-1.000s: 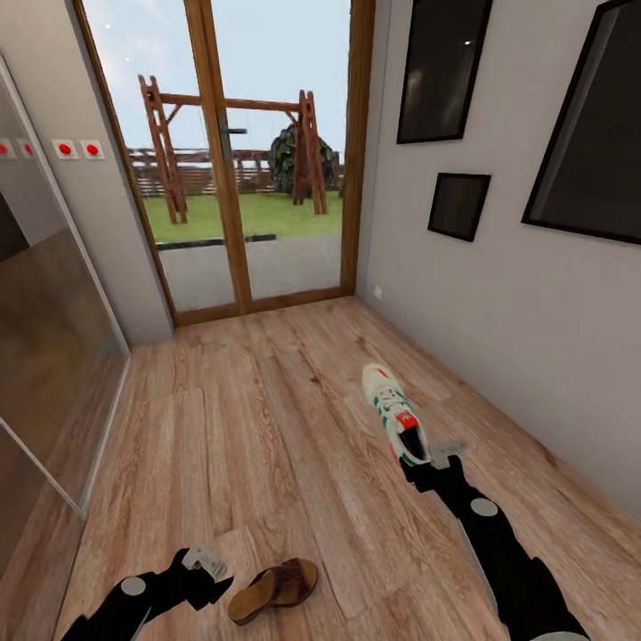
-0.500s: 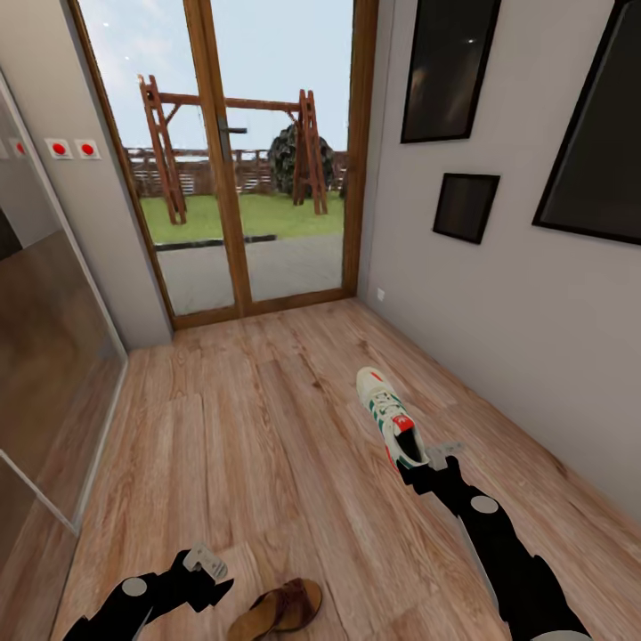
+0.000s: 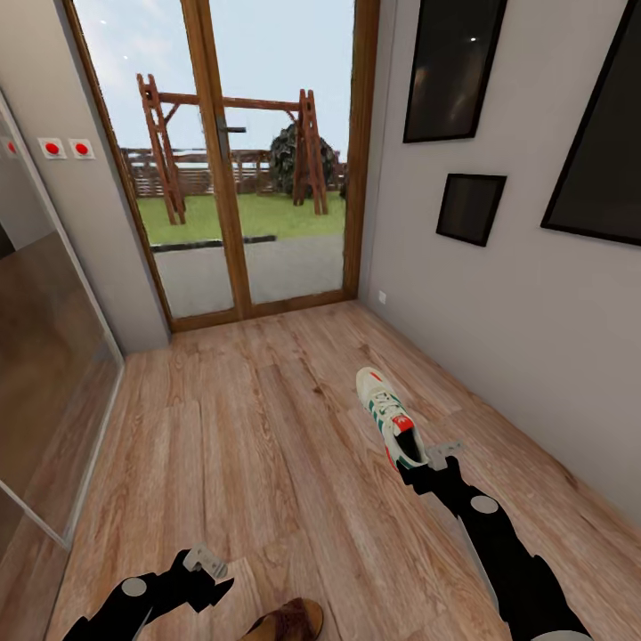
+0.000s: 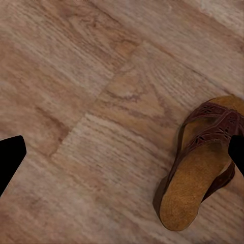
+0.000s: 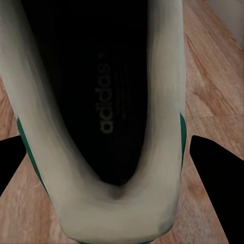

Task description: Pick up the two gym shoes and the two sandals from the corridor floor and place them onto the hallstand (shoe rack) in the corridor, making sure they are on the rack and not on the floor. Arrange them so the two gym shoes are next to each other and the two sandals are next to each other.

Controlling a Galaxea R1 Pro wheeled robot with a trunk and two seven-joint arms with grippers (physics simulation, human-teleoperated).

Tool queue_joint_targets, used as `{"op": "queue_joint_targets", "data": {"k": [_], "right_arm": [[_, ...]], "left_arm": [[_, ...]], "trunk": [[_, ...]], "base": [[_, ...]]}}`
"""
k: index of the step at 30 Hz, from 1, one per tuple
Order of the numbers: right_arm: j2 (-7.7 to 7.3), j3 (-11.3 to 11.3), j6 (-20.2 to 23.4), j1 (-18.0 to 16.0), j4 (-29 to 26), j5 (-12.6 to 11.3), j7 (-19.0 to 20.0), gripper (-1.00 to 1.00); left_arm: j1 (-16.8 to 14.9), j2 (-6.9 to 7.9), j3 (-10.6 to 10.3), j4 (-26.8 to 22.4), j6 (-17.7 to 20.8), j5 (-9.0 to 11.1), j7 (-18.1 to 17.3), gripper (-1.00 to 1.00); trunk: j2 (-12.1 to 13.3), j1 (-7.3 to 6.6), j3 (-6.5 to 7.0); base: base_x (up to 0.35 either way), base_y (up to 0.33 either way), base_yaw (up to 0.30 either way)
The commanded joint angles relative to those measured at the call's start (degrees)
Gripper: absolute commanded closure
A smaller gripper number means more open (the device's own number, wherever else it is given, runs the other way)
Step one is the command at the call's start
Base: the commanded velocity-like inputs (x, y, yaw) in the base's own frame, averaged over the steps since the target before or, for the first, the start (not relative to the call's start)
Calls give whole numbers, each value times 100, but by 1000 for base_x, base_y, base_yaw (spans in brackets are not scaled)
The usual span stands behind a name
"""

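Right now: both arms low over the floor, one shoe lined up per side.

Nearest, my left gripper [image 3: 206, 570] hangs spread above the corridor floor [image 3: 267, 427], one sandal [image 4: 203, 162] lying flat just beside it, strap up, so I can drop onto it. Further out, my right gripper [image 3: 429, 465] sits at the heel of a gym shoe [image 3: 388, 416]; wrist view has fingers either side of the heel, apparently not touching, so I'd call it spread and straddling, though contact is hard to judge. Beyond that, the glass door [image 3: 240, 178]. Nothing racked yet, I reckon.
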Motion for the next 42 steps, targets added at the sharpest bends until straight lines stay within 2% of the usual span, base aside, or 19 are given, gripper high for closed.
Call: {"op": "queue_joint_targets", "data": {"k": [1, 29, 42], "right_arm": [[1, -12, 23, -2, -10, 58, 46, 100], [-16, -33, 31, -2, -18, 61, 48, 100], [-19, -36, 35, -2, -98, 61, 47, 100]], "left_arm": [[-3, -5, 43, 0, -38, -61, -34, -100], [-9, 29, 19, 18, -1, -73, -34, -100], [-9, 24, 16, 1, 13, -73, -34, -100]], "trunk": [[-2, -1, -5], [-2, -1, -5], [-523, 285, -239]], "base": [[19, 0, 0], [1, 0, 0], [0, 0, 0]]}}
